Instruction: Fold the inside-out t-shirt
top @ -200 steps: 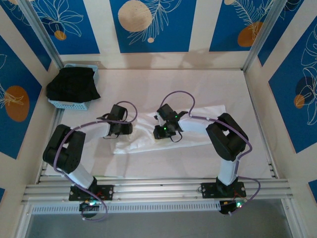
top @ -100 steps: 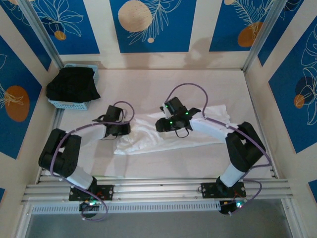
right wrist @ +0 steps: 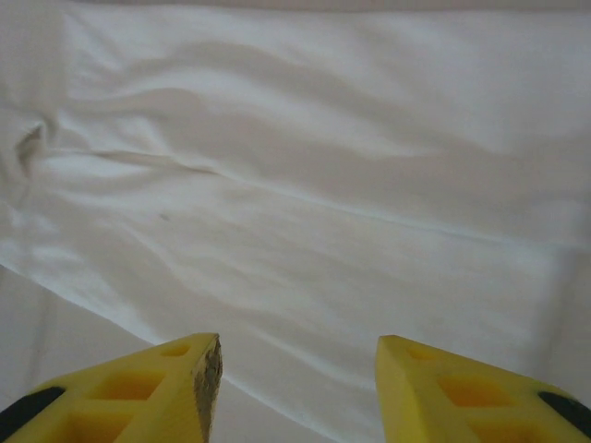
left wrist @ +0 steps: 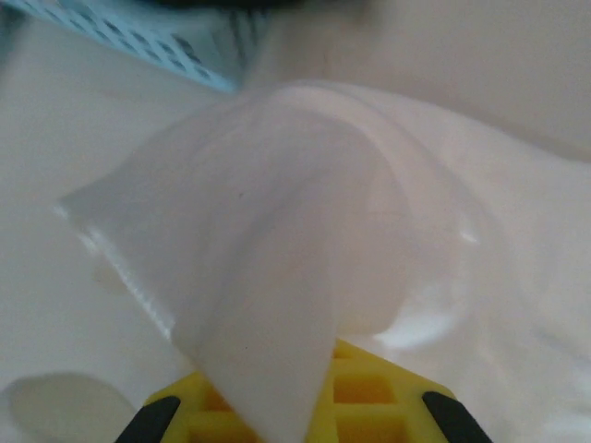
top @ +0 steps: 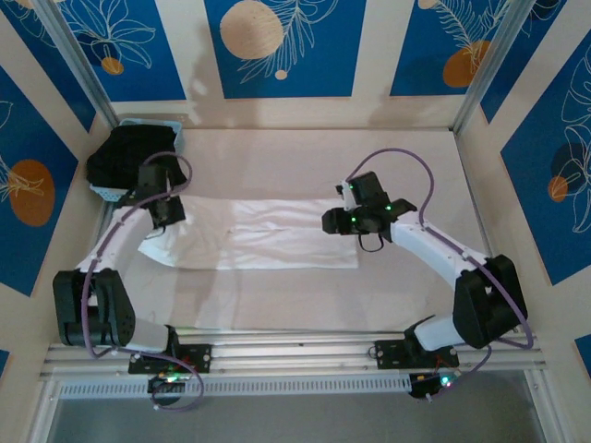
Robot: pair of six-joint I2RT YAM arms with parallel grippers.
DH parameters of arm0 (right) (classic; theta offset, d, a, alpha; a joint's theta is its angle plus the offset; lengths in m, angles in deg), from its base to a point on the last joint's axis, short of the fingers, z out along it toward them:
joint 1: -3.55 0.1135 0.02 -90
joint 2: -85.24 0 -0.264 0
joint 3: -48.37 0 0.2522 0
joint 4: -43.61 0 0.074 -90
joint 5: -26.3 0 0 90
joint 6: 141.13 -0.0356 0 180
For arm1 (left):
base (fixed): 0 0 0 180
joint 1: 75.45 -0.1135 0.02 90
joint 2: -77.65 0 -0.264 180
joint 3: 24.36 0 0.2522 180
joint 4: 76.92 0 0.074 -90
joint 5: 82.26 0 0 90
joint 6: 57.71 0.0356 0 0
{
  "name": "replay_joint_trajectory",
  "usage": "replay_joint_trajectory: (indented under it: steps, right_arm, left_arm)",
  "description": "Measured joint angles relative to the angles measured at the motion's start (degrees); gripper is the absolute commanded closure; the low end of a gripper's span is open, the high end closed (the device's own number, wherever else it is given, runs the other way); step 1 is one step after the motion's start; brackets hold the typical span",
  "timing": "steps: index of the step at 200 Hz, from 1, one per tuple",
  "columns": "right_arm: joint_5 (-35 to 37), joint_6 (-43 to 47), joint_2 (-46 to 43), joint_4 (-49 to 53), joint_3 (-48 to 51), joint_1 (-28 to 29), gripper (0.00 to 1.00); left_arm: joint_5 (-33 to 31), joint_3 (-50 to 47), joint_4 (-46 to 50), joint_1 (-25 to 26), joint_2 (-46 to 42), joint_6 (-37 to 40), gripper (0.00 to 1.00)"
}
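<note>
The inside-out t-shirt (top: 268, 235) lies as a long white band across the table, fairly flat with soft creases. My left gripper (top: 167, 211) is shut on its left end, next to the basket; in the left wrist view the cloth (left wrist: 277, 221) rises in a peaked fold out of the yellow jaws (left wrist: 297, 408). Over the shirt's right end hovers my right gripper (top: 334, 221). Its yellow fingers (right wrist: 180, 388) stand apart, gripper (right wrist: 297, 369) open with nothing between them, and smooth white cloth (right wrist: 305, 185) lies below.
A light blue basket (top: 125, 192) holding a black garment (top: 134, 157) stands at the back left corner, close to my left gripper; its mesh wall (left wrist: 157, 41) shows in the left wrist view. Walls enclose the table on three sides.
My left gripper closed on the shirt and pulled its end left and back toward the basket, sliding the whole shirt left. My right gripper opened, released the cloth and moved right.
</note>
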Motion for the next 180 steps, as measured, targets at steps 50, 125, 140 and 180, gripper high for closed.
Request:
replay_joint_trajectory:
  steps: [50, 125, 140, 180]
  right_arm:
    - [-1.5, 0.5, -2.5, -0.3, 3.3, -3.8, 0.51]
    - [-0.6, -1.6, -5.9, 0.0, 5.8, -12.0, 0.5]
    - [0.3, -2.4, -6.7, -0.1, 6.5, -13.3, 0.48]
    - [-1.9, -2.8, -4.8, -3.1, 6.5, -11.0, 0.46]
  left_arm:
    - [-2.1, 13.1, 8.7, 10.5, 2.0, 0.6, 1.0]
    - [14.8, 40.4, 4.2, 42.3, 33.8, -10.4, 0.44]
    - [19.0, 43.6, 2.5, 44.8, 38.7, -11.3, 0.39]
    - [21.6, 28.9, -1.2, 42.0, 29.2, -11.4, 0.32]
